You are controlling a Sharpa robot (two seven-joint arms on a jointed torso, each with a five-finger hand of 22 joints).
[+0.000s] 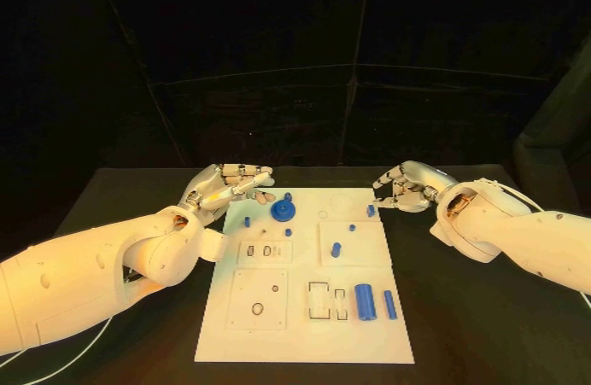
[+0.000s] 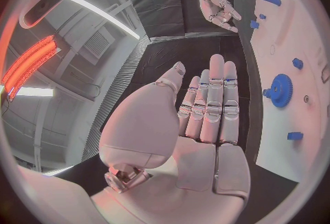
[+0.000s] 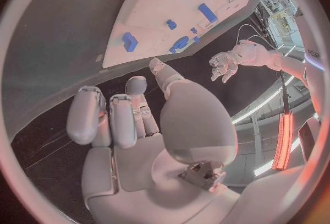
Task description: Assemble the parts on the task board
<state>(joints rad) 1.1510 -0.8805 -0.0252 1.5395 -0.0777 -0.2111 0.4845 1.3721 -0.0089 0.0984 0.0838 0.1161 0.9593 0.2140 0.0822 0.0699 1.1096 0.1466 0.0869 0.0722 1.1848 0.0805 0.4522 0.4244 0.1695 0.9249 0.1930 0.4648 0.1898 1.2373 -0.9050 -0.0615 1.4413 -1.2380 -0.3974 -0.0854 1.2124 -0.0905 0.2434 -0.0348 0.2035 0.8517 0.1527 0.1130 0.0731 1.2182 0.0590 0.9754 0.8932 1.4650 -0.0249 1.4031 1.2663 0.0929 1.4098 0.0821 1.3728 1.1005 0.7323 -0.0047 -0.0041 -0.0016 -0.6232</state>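
Note:
The white task board (image 1: pixel 308 317) lies in the middle of the black table. On its far part sit a blue gear (image 1: pixel 284 208) and several small blue pegs, one of them (image 1: pixel 370 210) close to my right hand. A thick blue cylinder (image 1: pixel 365 298) and a thinner one (image 1: pixel 389 305) lie near the front right. My left hand (image 1: pixel 234 184) hovers at the board's far left corner, fingers straight and together, holding nothing (image 2: pixel 206 119); the gear (image 2: pixel 280 90) lies just beyond its fingertips. My right hand (image 1: pixel 404 189) hangs at the far right corner, fingers loosely bent, holding nothing (image 3: pixel 131 125).
Empty slots and outlined recesses (image 1: pixel 261 250) mark the board's left and front panels. Black table (image 1: pixel 493 317) runs on both sides of the board. A white cable (image 1: pixel 74 338) trails under my left arm. The left wrist view shows my right hand (image 2: pixel 220 6) beside the board.

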